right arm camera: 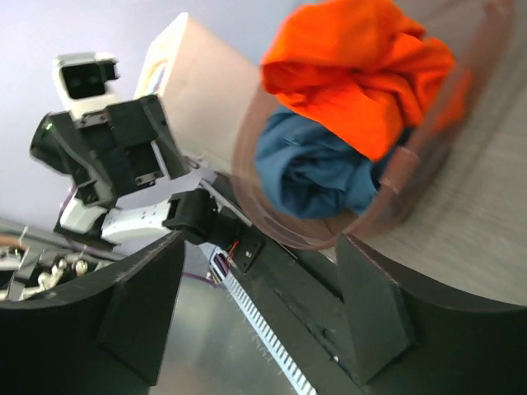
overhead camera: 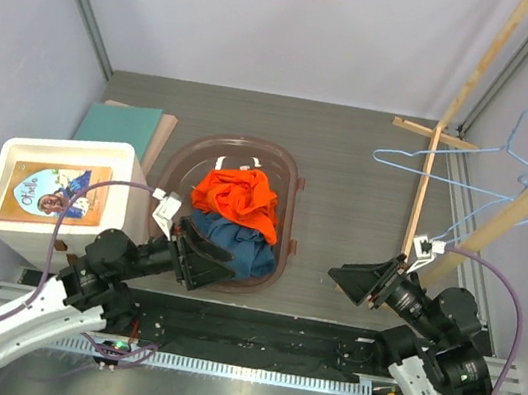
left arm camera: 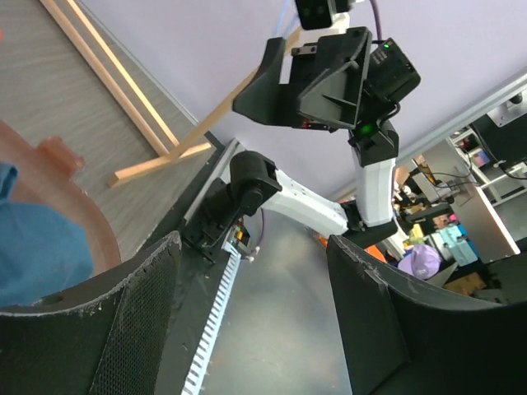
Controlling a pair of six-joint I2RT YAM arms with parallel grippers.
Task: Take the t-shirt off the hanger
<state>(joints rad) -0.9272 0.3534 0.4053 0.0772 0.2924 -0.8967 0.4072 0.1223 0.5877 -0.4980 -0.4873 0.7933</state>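
The orange t-shirt (overhead camera: 237, 196) lies crumpled on top of a blue cloth (overhead camera: 237, 239) in an oval basket (overhead camera: 298, 185). It is well apart from the thin blue wire hangers (overhead camera: 450, 178), which hang on a wooden rack (overhead camera: 504, 217) at the right edge. The shirt looks soft and full of folds. The basket is brownish and see-through, with a smooth round rim.

The left gripper (overhead camera: 222, 267) is at the basket's near rim, its fingers apart and holding nothing. The right gripper (overhead camera: 343, 284) is near the foot of the rack, with its fingers spread too.

A wide strip of grey, wood-lined table (overhead camera: 349, 171) lies between the basket and the rack. A white box (overhead camera: 7, 215) stands just to the left of the basket. The walls are pale.
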